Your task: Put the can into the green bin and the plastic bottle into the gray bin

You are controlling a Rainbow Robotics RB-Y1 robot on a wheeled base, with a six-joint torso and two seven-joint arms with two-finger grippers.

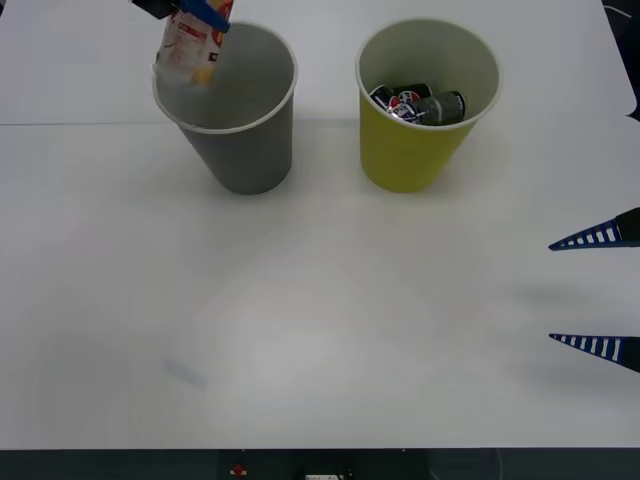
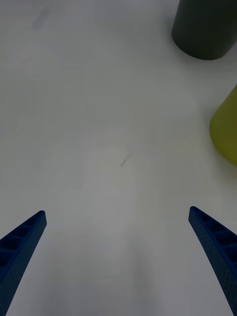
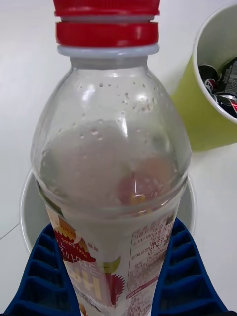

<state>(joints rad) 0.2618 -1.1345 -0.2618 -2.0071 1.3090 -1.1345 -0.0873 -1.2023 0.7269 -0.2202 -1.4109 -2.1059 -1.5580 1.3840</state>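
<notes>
Left gripper [image 3: 118, 276] pinching the plastic bottle [image 1: 190, 45] over the gray bin [image 1: 245, 140].

The blue fingers clamp the labelled lower body, cap end pointing away. The bottle looks empty, so probably light, thin-walled and a bit slick; the label band seems the sound place to hold it. Its end hangs just above the bin's rim. The green bin [image 1: 410, 150] stands beside, cans [image 1: 420, 104] inside, clear of the path. The right gripper [image 1: 600, 290] waits spread above the worktop [image 1: 320, 330].
</notes>
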